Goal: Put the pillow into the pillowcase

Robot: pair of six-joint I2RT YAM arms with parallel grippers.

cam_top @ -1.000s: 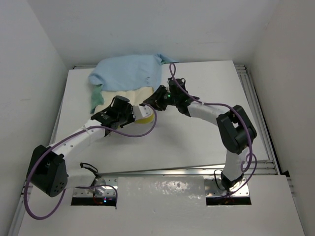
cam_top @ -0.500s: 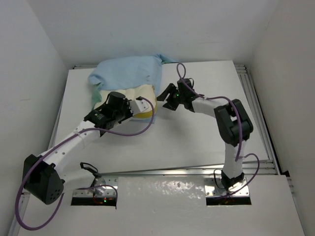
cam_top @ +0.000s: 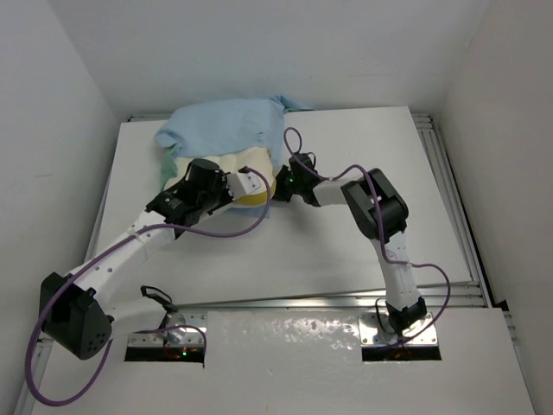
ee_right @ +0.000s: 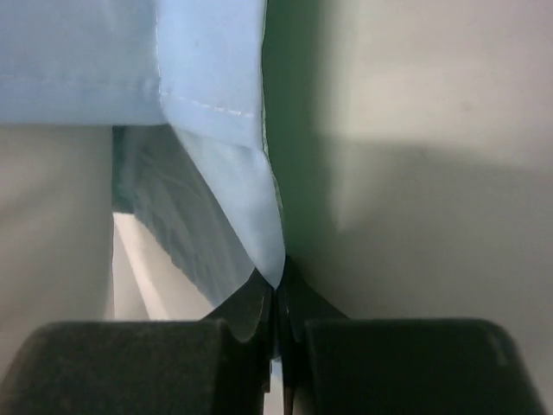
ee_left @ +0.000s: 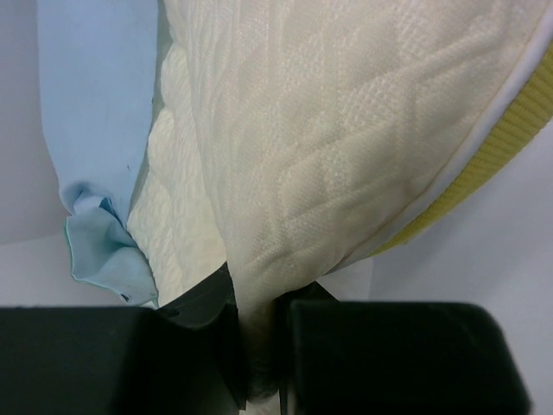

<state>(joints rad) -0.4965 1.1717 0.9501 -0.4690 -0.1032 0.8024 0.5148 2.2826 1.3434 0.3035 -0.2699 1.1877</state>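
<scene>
Scene: Two arms reach from the near edge across a white table (cam_top: pixel 346 251) toward its far left, seen from above.
Pillow: The cream quilted pillow (cam_top: pixel 244 162) lies at the far left of the table. Its far part is covered by the pillowcase, and its near end, with the yellow edge band, is exposed.
Pillowcase: The pillowcase (cam_top: pixel 220 125) is bunched over the pillow's far part with its light blue side up (a strip of green shows at its left edge). How far the pillow reaches inside cannot be told.
Left gripper: The left gripper (ee_left: pixel 259 303) has its jaws pinched narrow on the pillow's quilted cover, close to the yellow band.
Right gripper: The right gripper (ee_right: pixel 276 298) has its jaws nearly together, nipping a corner of the pillowcase's light blue cloth just beside the pillow's right edge.
</scene>
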